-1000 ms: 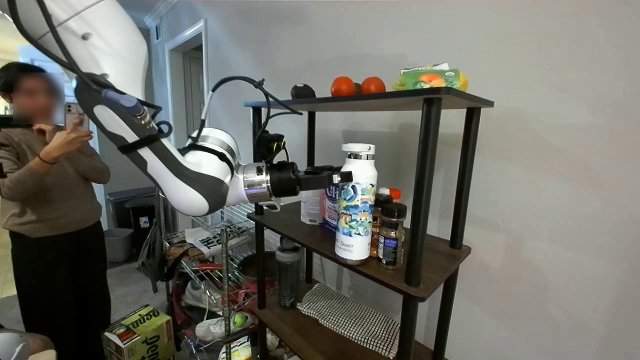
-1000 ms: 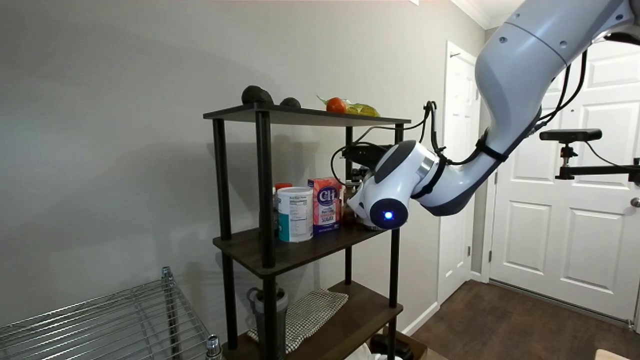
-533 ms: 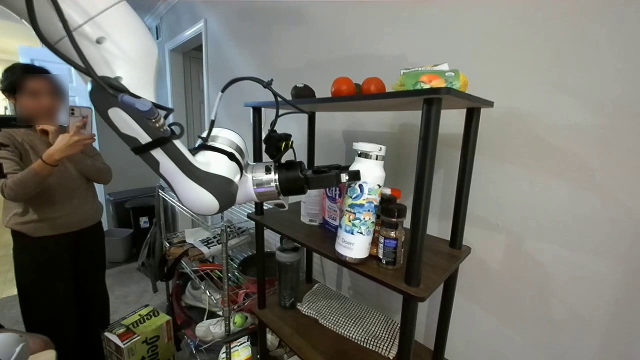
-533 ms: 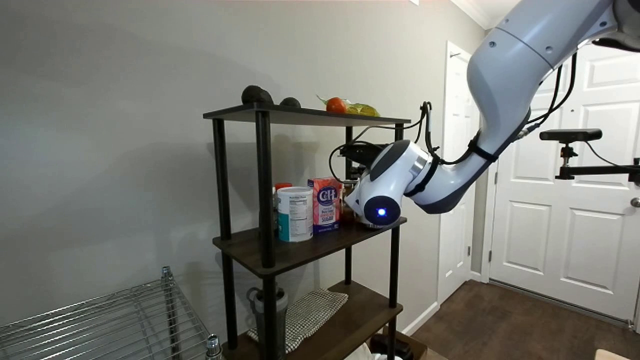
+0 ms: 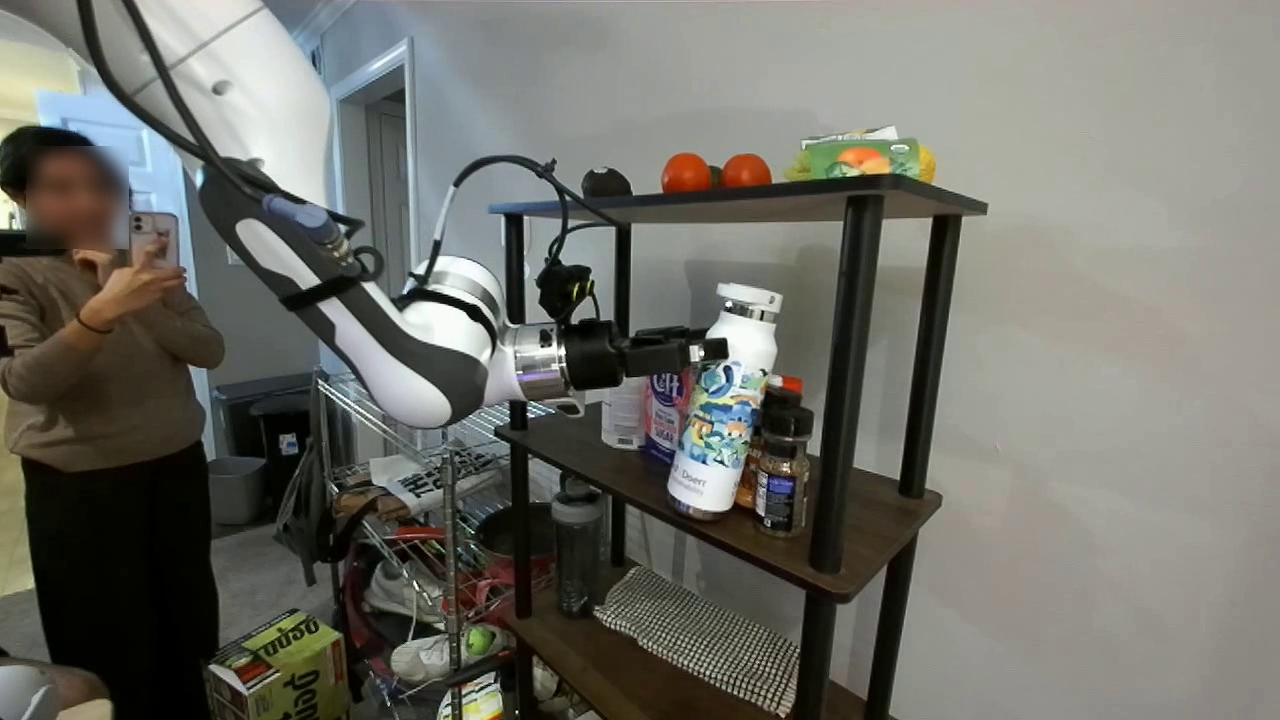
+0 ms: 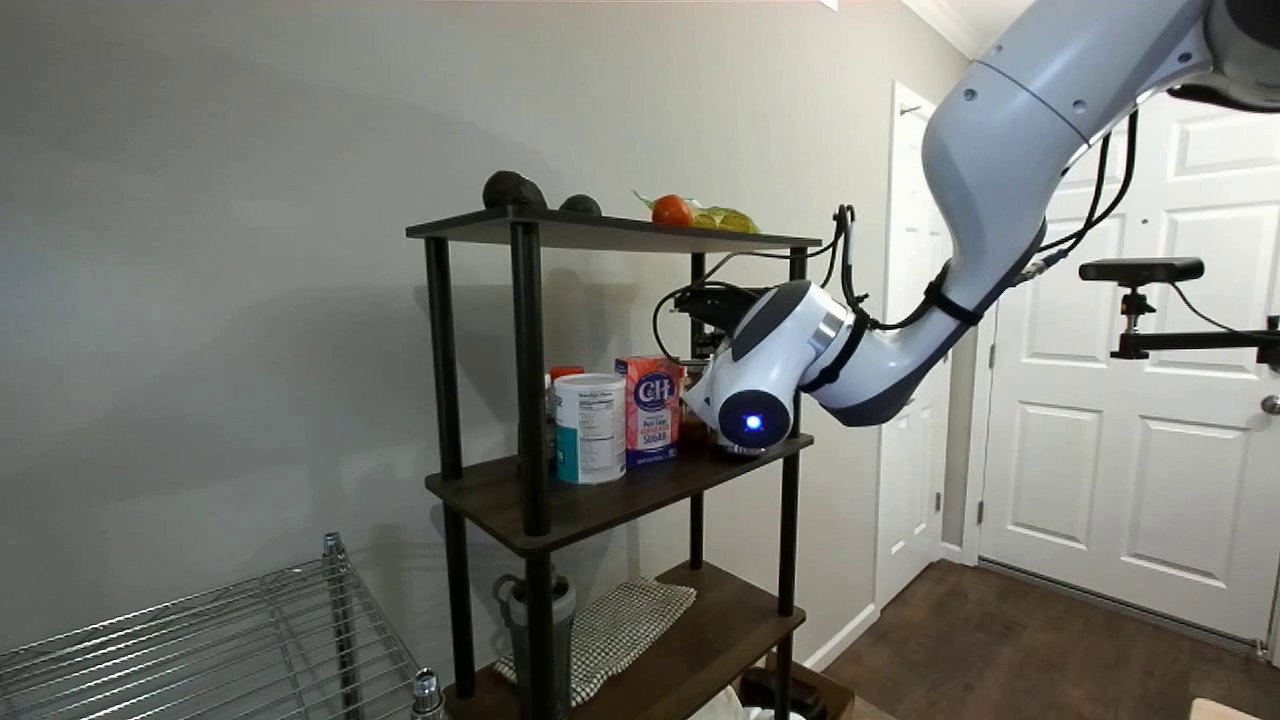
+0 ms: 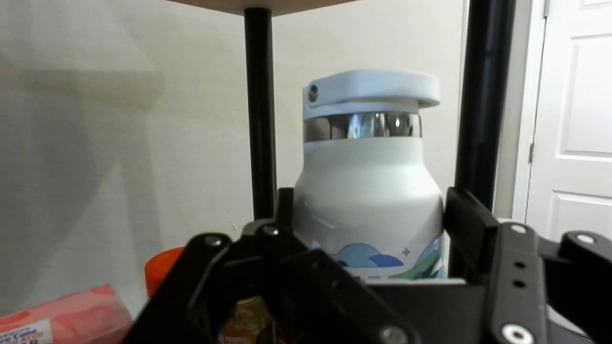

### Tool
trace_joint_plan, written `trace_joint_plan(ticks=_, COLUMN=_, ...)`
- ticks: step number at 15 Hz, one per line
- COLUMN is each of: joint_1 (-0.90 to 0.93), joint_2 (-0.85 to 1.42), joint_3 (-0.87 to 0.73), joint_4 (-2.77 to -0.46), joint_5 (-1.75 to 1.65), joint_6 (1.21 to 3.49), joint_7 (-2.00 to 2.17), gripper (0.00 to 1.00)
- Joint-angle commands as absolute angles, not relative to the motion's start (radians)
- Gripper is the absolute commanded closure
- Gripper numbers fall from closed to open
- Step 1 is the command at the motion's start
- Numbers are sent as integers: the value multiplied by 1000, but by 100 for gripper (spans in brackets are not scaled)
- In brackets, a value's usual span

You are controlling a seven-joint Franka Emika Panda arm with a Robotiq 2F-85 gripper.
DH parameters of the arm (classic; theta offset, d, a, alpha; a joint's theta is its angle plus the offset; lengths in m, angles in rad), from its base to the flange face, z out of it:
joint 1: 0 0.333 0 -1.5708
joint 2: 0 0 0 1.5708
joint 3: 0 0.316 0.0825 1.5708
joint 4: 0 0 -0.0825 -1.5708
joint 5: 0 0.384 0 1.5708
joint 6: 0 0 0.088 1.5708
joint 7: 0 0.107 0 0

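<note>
Over the last second the gripper (image 7: 367,205) moved toward 3 o'clock in an exterior view, carrying the top of the white bottle (image 5: 725,400) along; base lagged, so the bottle, upright a second ago, now leans between 12 and 1 o'clock. Jaws partly open, spread to the bottle's width, fingers (image 7: 466,215) against both sides below the neck; taken as a hold. Bottle base is near the edge of the middle shelf (image 5: 880,510); full contact cannot be told. Spice jar (image 5: 783,475) just beside, 5 o'clock; sugar box (image 5: 667,410) partly hidden, 9 o'clock. Judgement: bottle likely pivoting between the fingers, not stably seated.
</note>
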State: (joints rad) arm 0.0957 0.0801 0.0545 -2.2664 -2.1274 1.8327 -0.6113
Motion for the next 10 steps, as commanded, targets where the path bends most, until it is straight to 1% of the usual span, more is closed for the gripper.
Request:
trace_joint_plan(ticks=1, joint_1=91, joint_2=77, joint_3=59, joint_4=-2259, joint_5=-2136, joint_6=1810, joint_7=-635, gripper=47)
trace_joint_plan(ticks=10, joint_1=99, joint_2=69, joint_3=68, joint_4=-2276, joint_5=-2131, joint_6=1811, joint_7=-631, gripper=47)
